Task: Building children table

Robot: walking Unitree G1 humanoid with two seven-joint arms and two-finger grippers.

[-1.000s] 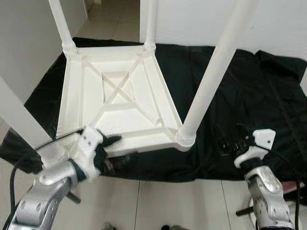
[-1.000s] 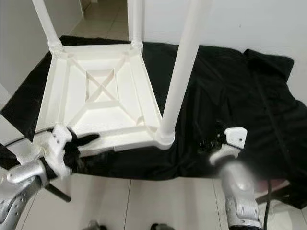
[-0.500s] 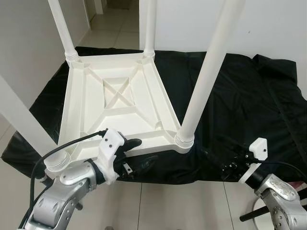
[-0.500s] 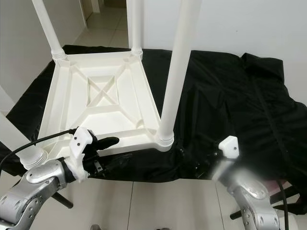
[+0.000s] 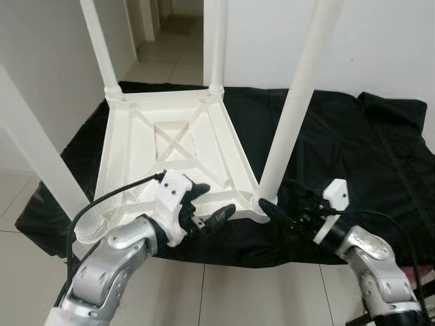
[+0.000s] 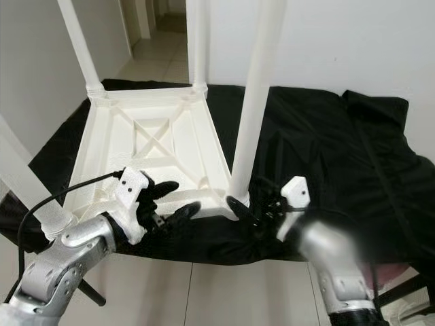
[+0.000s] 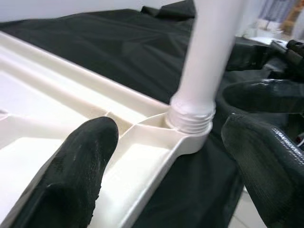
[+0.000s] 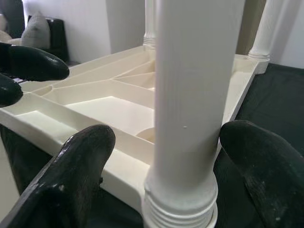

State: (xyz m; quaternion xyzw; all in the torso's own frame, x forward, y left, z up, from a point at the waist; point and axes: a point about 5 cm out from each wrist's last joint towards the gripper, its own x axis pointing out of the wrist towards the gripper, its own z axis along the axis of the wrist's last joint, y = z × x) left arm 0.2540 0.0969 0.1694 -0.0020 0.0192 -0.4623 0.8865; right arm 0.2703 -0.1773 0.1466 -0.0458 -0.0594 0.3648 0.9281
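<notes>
Right wrist view: right pincer spread around smooth round table leg; left pincer open over ribbed tabletop.

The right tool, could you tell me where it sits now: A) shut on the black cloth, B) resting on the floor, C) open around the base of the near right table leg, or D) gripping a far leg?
C: the right tool stands open, one finger each side of the near right table leg just above its threaded collar.

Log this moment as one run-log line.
table: upside down on black cloth | right tool: open, straddling near leg | left tool: open at near rim
</notes>
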